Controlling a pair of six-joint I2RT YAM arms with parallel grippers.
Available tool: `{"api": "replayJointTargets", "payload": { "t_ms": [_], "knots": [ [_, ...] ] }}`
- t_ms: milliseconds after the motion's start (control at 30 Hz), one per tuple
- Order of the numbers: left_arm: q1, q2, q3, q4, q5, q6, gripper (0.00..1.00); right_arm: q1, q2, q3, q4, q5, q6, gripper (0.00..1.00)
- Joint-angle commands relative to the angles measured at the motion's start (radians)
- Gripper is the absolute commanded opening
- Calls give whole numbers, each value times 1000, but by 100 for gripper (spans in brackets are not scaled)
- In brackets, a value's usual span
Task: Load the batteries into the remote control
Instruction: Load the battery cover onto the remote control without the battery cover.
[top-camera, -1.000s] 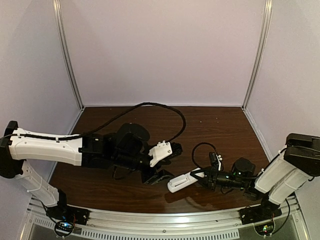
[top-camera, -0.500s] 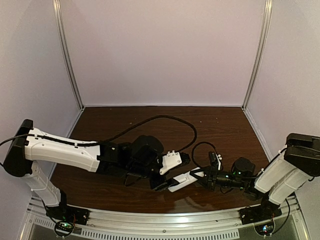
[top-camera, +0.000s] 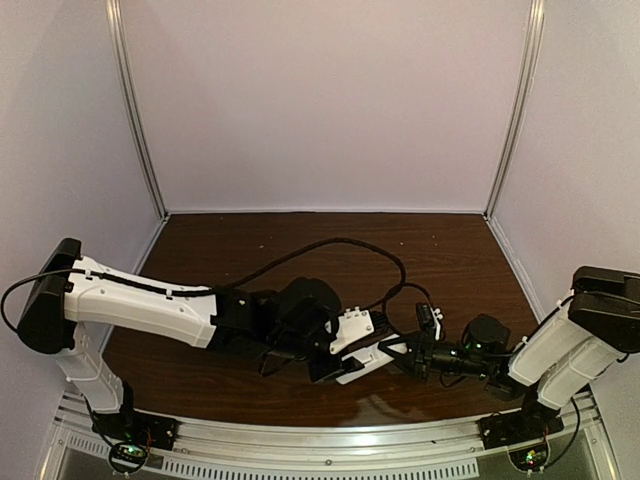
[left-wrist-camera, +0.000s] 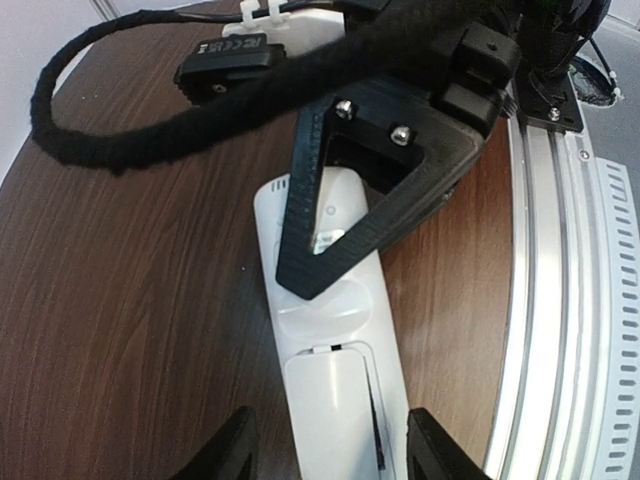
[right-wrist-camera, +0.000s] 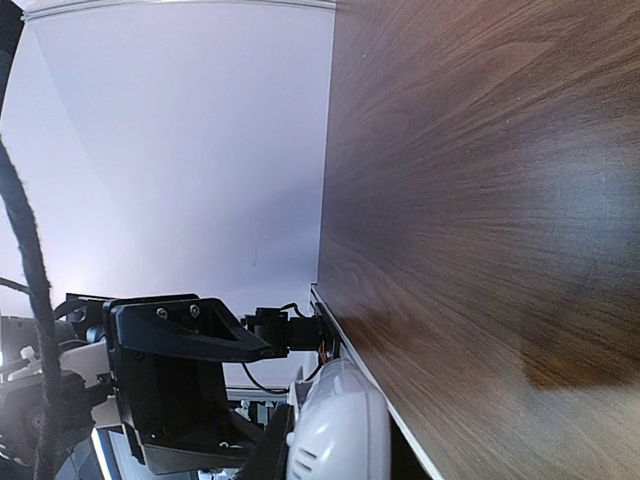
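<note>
left wrist view: right hand clamps the remote control; left hand straddles its battery cover, fingers apart, at bottom centre. cover on, no batteries visible: seemingly already loaded.

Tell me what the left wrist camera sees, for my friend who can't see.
A white remote control stretches away over a dark wooden table, its far end pinched by the right hand. The left hand sits open with a finger on each side of the near end.
</note>
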Motion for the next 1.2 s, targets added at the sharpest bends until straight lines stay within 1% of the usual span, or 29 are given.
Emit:
{"api": "replayJointTargets", "payload": {
  "t_ms": [0, 367, 600, 867, 1167],
  "knots": [
    [-6, 24, 28, 22, 20, 3, 50, 6, -26, 10, 223, 13, 9, 0],
    [-8, 43, 28, 11, 36, 3, 42, 7, -27, 7, 224, 14, 7, 0],
    [-8, 49, 37, 10, 35, 4, 39, 6, -24, 6, 231, 15, 10, 0],
    [-7, 56, 50, 0, 39, 1, 39, 6, -25, 1, 234, 19, 12, 0],
    [-8, 86, 95, -44, 19, -59, 39, 6, -44, -5, 225, 39, 10, 0]
  ]
}}
